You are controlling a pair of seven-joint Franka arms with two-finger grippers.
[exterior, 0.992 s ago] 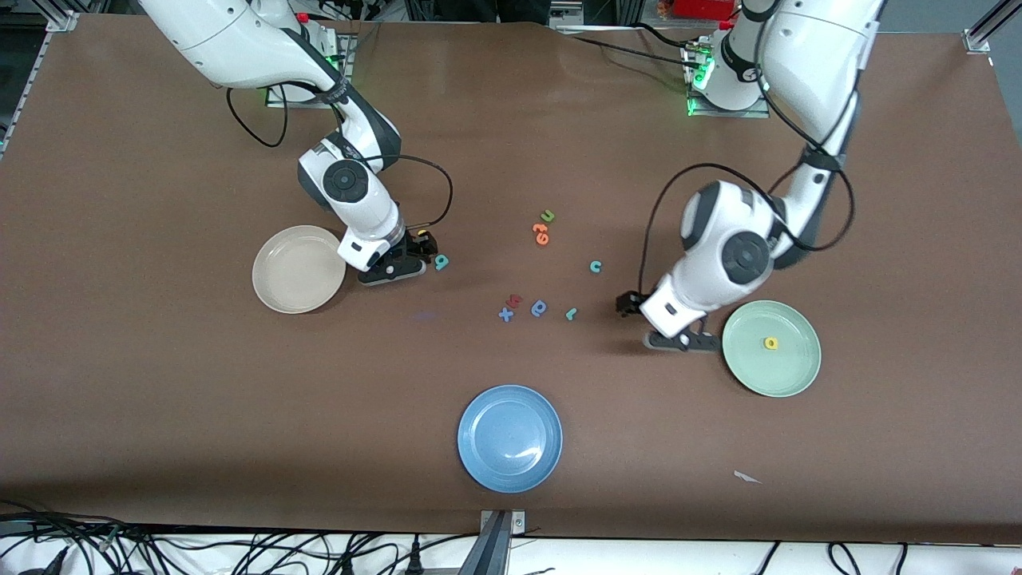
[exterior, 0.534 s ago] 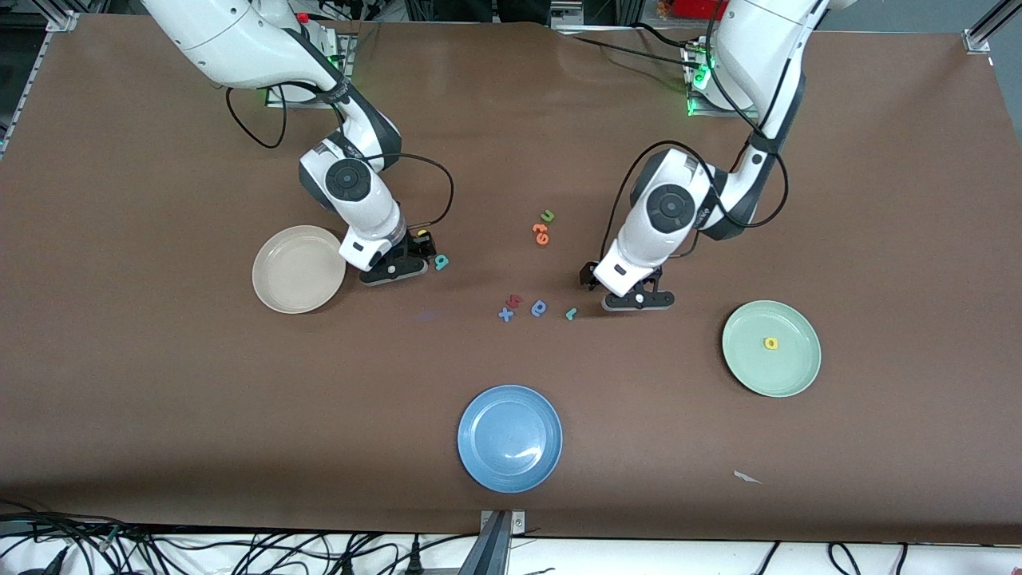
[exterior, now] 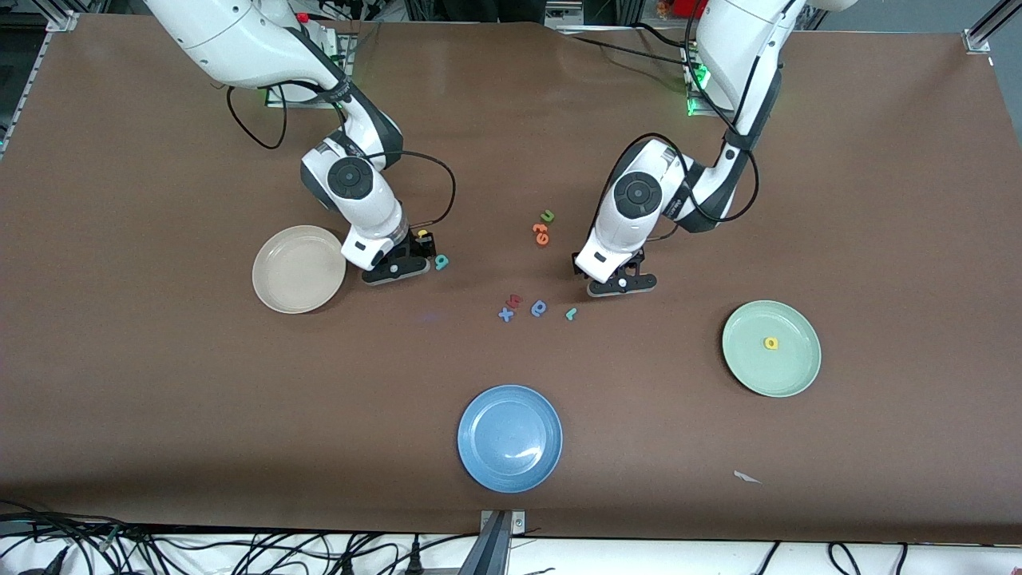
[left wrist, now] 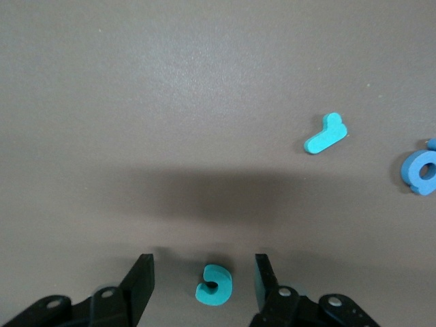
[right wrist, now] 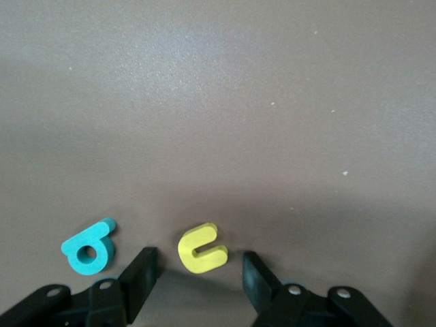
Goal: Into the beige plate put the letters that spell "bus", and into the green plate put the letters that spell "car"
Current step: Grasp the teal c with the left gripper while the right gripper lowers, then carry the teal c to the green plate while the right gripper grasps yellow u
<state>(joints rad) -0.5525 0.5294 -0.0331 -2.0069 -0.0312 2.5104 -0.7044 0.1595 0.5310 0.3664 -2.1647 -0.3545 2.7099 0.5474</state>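
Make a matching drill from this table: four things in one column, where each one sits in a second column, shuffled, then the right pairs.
Things:
1. yellow "a"
2. teal "c"
3. yellow "u"
4. teal "r"

Places:
A. on the table between the open fingers of the right gripper
B. on the table beside the blue round-bowled letter
C. in the green plate
D. on the table between the open fingers of the left gripper

Pairs: 1-C, 2-D, 3-A, 4-B
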